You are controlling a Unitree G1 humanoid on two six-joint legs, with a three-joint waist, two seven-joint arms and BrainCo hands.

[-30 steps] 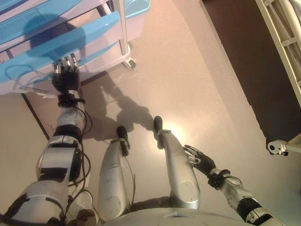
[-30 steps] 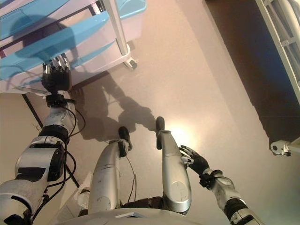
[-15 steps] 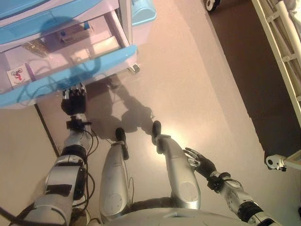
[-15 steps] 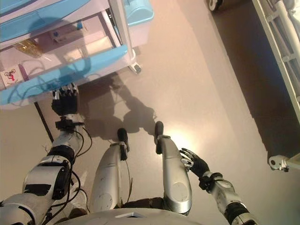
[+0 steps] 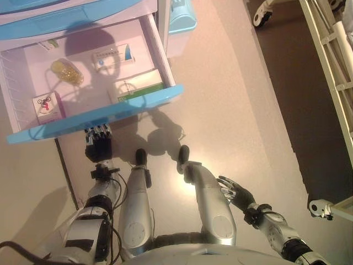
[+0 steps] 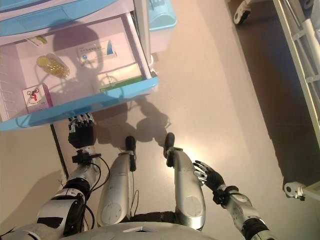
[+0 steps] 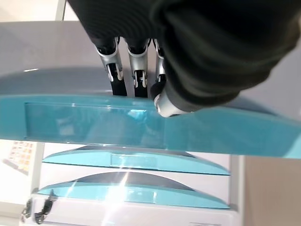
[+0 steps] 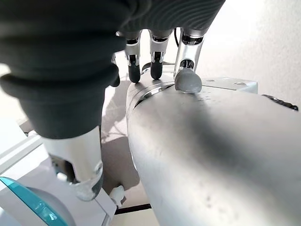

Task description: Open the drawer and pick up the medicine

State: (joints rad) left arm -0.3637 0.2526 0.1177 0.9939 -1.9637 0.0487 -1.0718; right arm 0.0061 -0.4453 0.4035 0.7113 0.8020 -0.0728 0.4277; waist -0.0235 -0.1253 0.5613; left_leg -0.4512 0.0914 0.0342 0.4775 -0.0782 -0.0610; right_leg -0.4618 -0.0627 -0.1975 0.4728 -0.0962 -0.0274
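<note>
Pulled out much farther than a second before, the drawer [image 5: 94, 122] stood open, left hand [image 5: 98, 147] with fingers hooked under its front. Medicine boxes [image 5: 113, 57] lay inside, unpicked; right hand [image 5: 236, 190] hung relaxed.

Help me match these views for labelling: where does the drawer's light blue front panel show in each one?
Left eye view: the light blue front panel slants across the upper left, above the left hand.
Right eye view: the same slant, upper left.
Left wrist view: a wide band across the middle.
Right wrist view: a small curved sliver in the bottom left corner.
Shared landmark: the left hand at the panel.
</note>
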